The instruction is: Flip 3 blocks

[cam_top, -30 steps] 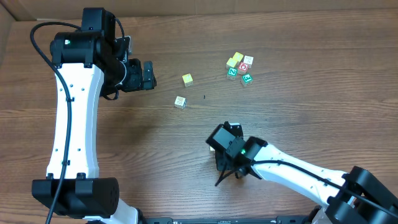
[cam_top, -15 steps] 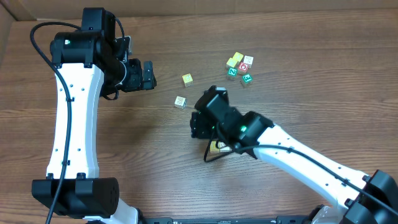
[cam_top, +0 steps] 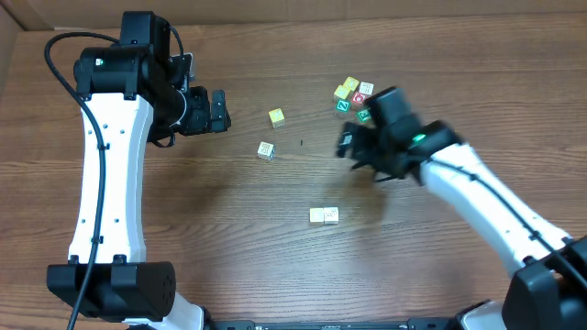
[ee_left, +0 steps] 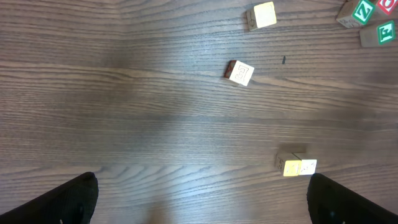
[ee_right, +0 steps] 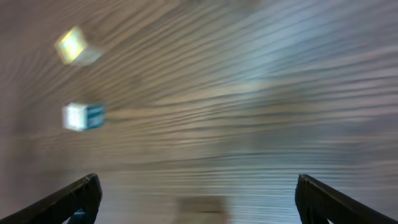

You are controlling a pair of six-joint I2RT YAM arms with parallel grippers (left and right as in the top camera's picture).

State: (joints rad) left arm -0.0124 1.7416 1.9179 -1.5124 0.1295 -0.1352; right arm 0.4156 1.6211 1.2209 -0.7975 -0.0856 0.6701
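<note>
A: Which step is the robot on?
B: Between blocks, it seems. The right tool [cam_top: 347,145] shows blurred above the counter [cam_top: 202,247], its jaws spread wide with nothing in them. The left tool [cam_top: 220,110] hangs at the far left, equally wide and empty.
A: And the blocks?
B: A yellowish block [cam_top: 317,215] and a cream block [cam_top: 331,215] lie touching near the counter's middle, probably dealt with. The patterned block [cam_top: 265,150] and the yellow block [cam_top: 276,116] sit apart from each other, farther up.
A: So the next move?
B: Likely one of those two. The left tool must centre over it, come down with a finger on each side, close, turn it over and set it down.
A: Anything legible?
B: One of the green-lettered blocks [ee_left: 362,10] in the far cluster seems to show a Z. The faint print elsewhere is too small to read.
</note>
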